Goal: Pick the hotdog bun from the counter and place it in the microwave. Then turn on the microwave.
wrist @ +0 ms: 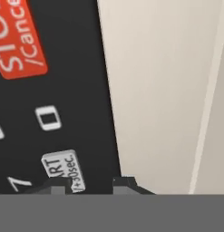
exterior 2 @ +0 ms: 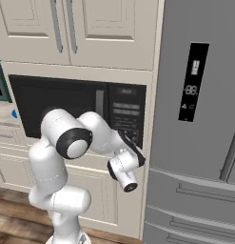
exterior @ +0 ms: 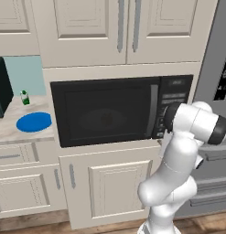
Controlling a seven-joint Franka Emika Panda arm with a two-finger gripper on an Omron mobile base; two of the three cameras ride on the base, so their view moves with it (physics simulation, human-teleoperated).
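Observation:
The black microwave (exterior: 105,112) sits built into the cream cabinetry, its dark glass door closed. The hotdog bun is out of view. My arm reaches to the lower right of the button panel (exterior 2: 126,114). In the hand view my gripper (wrist: 91,185) is right up against that panel. Its two dark fingertips (wrist: 59,185) stand a little apart with nothing between them. The left tip is just below the white Start +30sec button (wrist: 62,168). A red Stop/Cancel button (wrist: 18,36) lies further up the panel. The beige counter (exterior: 9,130) is at the far left.
A round blue plate (exterior: 34,121), a small green bottle (exterior: 25,97) and a dark green box appliance (exterior: 2,89) stand on the counter. A tall grey fridge (exterior 2: 200,143) rises right beside the microwave. Cream cabinet doors are above and below.

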